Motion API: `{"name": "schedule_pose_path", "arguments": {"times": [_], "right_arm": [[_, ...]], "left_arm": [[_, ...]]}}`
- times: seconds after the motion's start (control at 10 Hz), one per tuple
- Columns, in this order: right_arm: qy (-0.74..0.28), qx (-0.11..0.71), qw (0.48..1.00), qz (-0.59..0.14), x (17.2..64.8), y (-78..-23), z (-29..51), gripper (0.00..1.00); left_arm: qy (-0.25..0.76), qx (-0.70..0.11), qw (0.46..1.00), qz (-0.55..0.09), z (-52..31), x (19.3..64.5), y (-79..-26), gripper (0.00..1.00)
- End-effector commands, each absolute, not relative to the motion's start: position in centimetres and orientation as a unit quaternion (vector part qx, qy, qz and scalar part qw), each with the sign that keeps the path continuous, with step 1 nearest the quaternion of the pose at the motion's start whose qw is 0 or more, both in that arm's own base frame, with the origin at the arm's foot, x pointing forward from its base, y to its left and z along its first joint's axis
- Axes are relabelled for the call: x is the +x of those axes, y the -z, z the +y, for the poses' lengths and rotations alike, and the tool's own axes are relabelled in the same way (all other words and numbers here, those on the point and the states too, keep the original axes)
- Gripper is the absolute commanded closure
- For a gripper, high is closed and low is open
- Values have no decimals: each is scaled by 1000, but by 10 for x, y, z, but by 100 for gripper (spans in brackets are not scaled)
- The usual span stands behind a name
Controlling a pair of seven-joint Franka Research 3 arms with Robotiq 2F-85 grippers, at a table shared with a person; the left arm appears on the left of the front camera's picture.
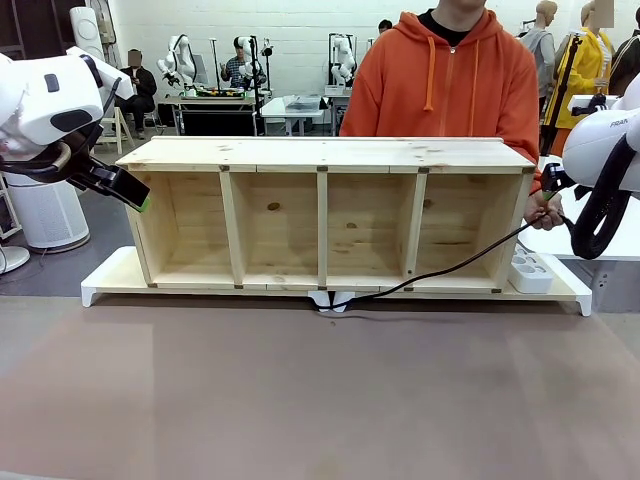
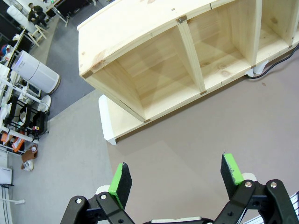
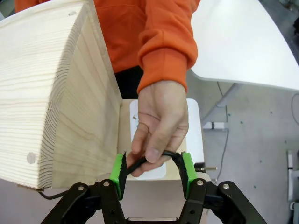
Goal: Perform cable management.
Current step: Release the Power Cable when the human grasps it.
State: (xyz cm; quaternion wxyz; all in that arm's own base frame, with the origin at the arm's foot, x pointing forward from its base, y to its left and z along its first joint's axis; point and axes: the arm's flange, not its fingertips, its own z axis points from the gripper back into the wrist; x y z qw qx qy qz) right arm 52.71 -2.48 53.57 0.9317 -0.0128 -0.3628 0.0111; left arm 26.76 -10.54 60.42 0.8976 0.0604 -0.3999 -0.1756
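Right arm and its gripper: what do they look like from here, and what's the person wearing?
Right arm: white shell with grey lettering, thick ribbed black hose looped beside it. Right gripper: black linkage fingers, green pads. The person wears an orange hoodie with ribbed cuffs.

I work in a robotics lab, a big open hall with white walls. Behind the person [image 1: 437, 75] across my desk [image 1: 300, 400] stand more desks [image 1: 215, 100] with white robot arms on them, and people sit at them. A white cylindrical appliance [image 1: 45, 212] stands on the grey floor [image 2: 70, 88] to my left, near racks cluttered with gear [image 2: 18, 121]. On my own desk a bare pine shelf [image 1: 330, 210] rests on a white base [image 1: 110, 275].
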Motion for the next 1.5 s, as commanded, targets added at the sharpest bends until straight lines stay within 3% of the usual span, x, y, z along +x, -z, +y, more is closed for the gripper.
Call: {"name": "schedule_pose_path", "arguments": {"times": [0.0, 1.4], "right_arm": [[-11, -13, 933, -361, 527, -535, -25, 40], [-11, -13, 933, -361, 527, -535, -25, 40]], "left_arm": [[179, 62, 894, -405, -106, 270, -605, 0], [179, 62, 894, -405, -106, 270, -605, 0]]}}
